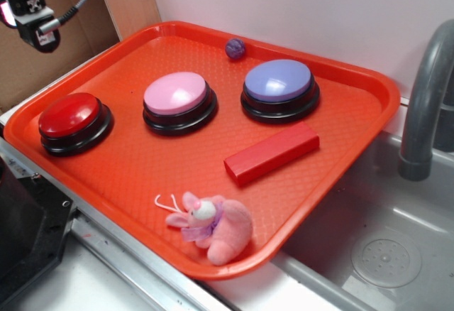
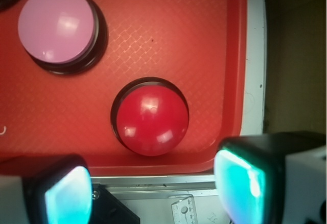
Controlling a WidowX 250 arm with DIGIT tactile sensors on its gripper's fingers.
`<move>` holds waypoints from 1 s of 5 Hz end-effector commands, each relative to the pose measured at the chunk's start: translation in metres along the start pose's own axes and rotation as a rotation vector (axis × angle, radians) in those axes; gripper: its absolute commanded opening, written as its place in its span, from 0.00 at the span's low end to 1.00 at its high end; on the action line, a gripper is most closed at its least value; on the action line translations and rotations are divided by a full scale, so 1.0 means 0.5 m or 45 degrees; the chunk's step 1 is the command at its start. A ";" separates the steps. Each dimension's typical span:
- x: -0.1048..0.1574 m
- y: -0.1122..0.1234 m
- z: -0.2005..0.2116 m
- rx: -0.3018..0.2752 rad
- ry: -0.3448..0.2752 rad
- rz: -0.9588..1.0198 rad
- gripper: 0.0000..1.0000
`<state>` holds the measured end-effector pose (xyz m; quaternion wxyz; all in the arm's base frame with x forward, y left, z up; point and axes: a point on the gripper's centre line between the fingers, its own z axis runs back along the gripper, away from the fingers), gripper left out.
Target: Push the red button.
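The red button (image 1: 69,116) has a glossy red dome on a black base and sits at the left end of the orange tray (image 1: 142,169). In the wrist view the red button (image 2: 152,120) lies below and ahead of my gripper (image 2: 153,191), whose two fingers stand wide apart with nothing between them. In the exterior view only part of my gripper (image 1: 32,9) shows at the top left, high above the tray and left of the button.
A pink button (image 1: 176,98) and a blue-purple button (image 1: 278,84) sit further right on the tray. A red rectangular block (image 1: 272,153), a pink plush toy (image 1: 213,226) and a small purple ball (image 1: 235,48) also lie there. A sink and grey faucet (image 1: 425,98) stand at right.
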<state>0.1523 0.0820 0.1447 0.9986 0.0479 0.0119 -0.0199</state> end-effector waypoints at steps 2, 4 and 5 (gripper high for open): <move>0.017 0.015 0.056 0.039 -0.092 0.031 1.00; 0.017 0.014 0.067 0.034 -0.108 0.041 1.00; 0.016 0.015 0.066 0.022 -0.094 0.048 1.00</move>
